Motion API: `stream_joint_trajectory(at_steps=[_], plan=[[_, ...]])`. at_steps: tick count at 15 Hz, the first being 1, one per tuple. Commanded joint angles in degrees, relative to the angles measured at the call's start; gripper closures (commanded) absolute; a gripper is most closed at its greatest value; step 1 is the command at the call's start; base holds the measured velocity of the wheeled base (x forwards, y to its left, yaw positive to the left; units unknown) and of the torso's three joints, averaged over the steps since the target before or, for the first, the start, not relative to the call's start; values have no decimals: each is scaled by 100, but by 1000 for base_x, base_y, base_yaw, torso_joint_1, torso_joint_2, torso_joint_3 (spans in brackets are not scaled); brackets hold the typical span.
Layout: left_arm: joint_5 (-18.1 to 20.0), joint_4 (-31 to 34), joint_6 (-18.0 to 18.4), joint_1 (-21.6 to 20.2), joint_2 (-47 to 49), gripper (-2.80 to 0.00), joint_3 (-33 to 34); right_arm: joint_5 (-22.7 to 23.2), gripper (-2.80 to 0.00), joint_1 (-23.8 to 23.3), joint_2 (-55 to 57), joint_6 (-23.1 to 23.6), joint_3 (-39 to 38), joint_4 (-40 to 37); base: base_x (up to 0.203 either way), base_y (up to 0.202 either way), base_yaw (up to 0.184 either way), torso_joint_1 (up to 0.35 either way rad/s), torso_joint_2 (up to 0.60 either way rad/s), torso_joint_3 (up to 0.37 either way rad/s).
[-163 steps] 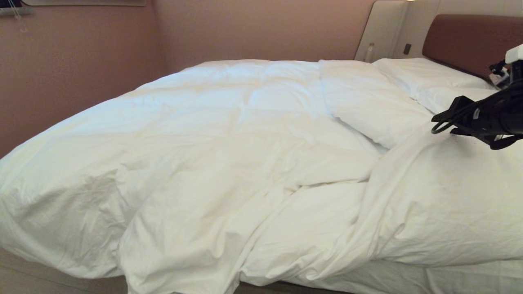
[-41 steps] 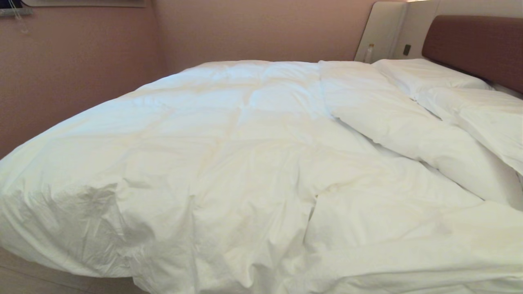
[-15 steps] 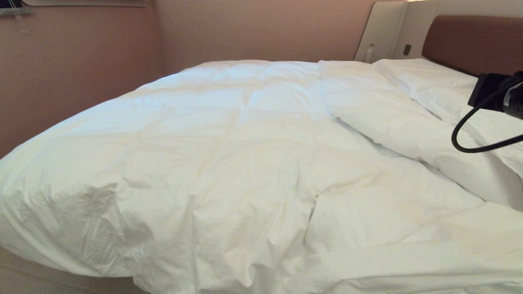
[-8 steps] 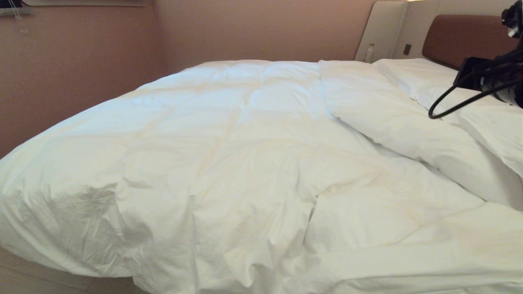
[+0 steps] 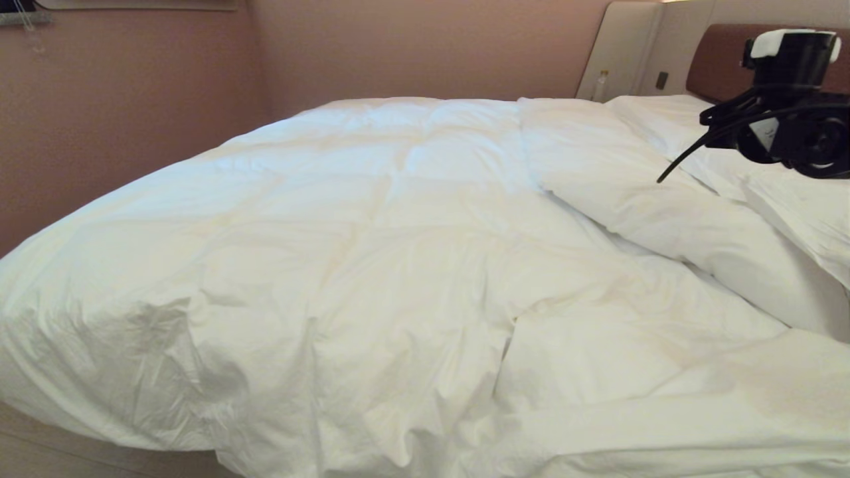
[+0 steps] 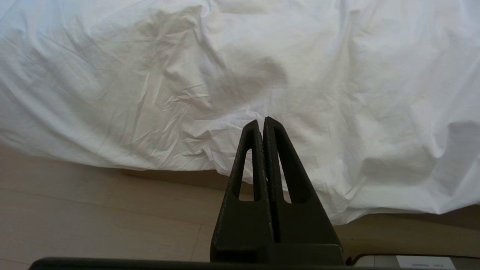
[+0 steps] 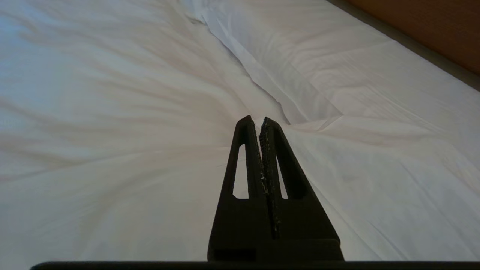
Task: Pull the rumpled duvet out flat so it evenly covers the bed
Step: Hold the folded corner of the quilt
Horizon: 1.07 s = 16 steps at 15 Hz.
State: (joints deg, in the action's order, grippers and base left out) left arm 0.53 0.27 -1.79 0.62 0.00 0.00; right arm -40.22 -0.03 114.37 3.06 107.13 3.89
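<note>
While the duvet (image 5: pixel 372 265) lies puffed and creased across the bed (image 5: pixel 730 63) — its near edge drooping toward the floor (image 6: pixel 93 217) — the right gripper (image 7: pixel 260 120) hangs above it near the pillows (image 5: pixel 690 126), fingers pressed together and empty. The left gripper (image 6: pixel 261 122) sits low by that edge, likewise closed on nothing.

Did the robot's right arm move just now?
Yes. The right arm has gone up in the head view, from beside the pillows to in front of the brown headboard.
</note>
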Motion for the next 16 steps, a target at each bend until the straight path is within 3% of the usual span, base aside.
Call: stream_joint_trajectory(at_steps=[1, 3, 7, 8, 11, 16], plan=[[0, -1, -5, -1, 0, 0, 0, -481, 0, -89, 706, 617, 296, 241, 0, 0, 0, 0, 0, 0], [0, 8, -5, -1, 0, 0, 0, -1181, 0, -135, 939, 1249, 383, 630, 0, 0, 0, 0, 0, 0], [0, -1, -5, -1, 0, 0, 0, -1533, 0, -138, 1145, 1784, 362, 1314, 0, 0, 0, 0, 0, 0], [0, -1, -5, -1, 0, 0, 0, -1542, -280, -138, 1149, 1806, 341, 1351, 0, 0, 0, 0, 0, 0], [0, -1, -5, -1, 0, 0, 0, -1685, -280, -119, 1102, 1850, 326, 1351, 0, 0, 0, 0, 0, 0], [0, 8, -5, -1, 0, 0, 0, -2107, -280, -94, 1100, 2344, 335, 1374, 0, 0, 0, 0, 0, 0]])
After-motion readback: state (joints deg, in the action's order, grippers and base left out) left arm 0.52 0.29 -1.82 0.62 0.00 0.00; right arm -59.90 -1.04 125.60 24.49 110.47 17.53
